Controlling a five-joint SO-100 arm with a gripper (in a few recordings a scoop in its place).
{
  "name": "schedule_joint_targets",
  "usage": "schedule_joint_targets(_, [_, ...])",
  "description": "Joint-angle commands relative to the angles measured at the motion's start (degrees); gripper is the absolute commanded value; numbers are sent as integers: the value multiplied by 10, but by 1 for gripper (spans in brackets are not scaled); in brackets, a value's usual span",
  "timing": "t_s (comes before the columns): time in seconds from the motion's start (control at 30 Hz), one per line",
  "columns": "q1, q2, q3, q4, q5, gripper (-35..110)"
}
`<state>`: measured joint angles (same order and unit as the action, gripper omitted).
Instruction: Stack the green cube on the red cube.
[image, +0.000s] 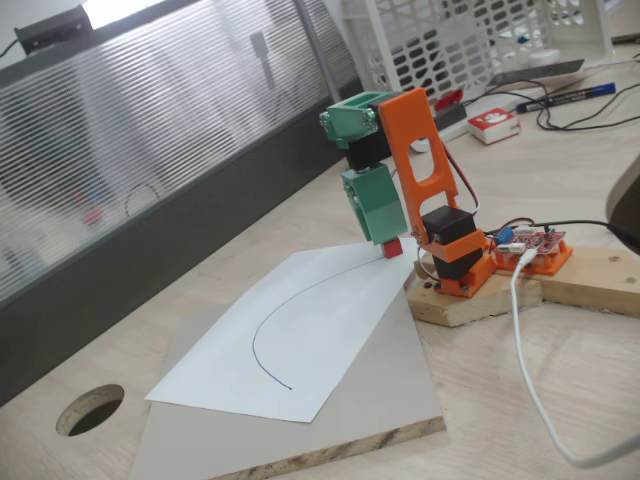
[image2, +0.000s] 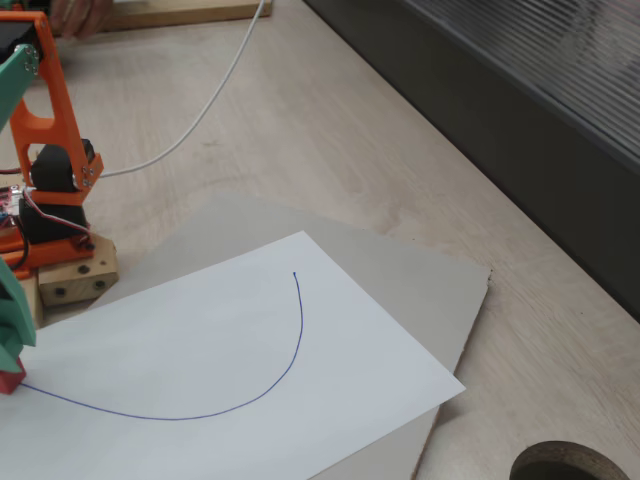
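hole in table (image: 90, 409): a round cutout at the lower left of a fixed view, well apart from the arm; in the other fixed view it sits at the lower right.
grey board (image: 300, 440): a flat panel lying on the wooden table (image: 560, 360), its raw chipboard edge facing the camera.
white sheet (image: 300, 340): lies on the board, marked with a curved pen line (image: 262, 340) that runs toward the arm's base.
gripper (image: 378, 235): green jaws point straight down at the sheet's far corner; whether they stand wide or narrow cannot be told.
red cube (image: 392, 247): on the sheet at the line's end, directly beneath the gripper tip and touching it as seen; in the other fixed view (image2: 10, 375) it shows at the left edge under the green jaw.
green cube: cannot be told apart from the green gripper parts, which block the view.
orange arm (image: 420, 160): folded over its base, mounted on a wooden block (image: 470, 300) just beside the sheet.
red circuit board (image: 535, 243): on the block to the right, wires attached.
white cable (image: 535, 380): trails off the block toward the lower right.
red-and-white box (image: 493, 124): further back, near a white basket (image: 470, 40) and one pen (image: 565, 97).
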<state>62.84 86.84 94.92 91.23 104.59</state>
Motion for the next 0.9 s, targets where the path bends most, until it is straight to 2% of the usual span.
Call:
schedule_joint_targets(0.0, [8, 4, 1, 6, 4, 9])
schedule_joint_targets(0.87, [7, -4, 6, 6, 0, 10])
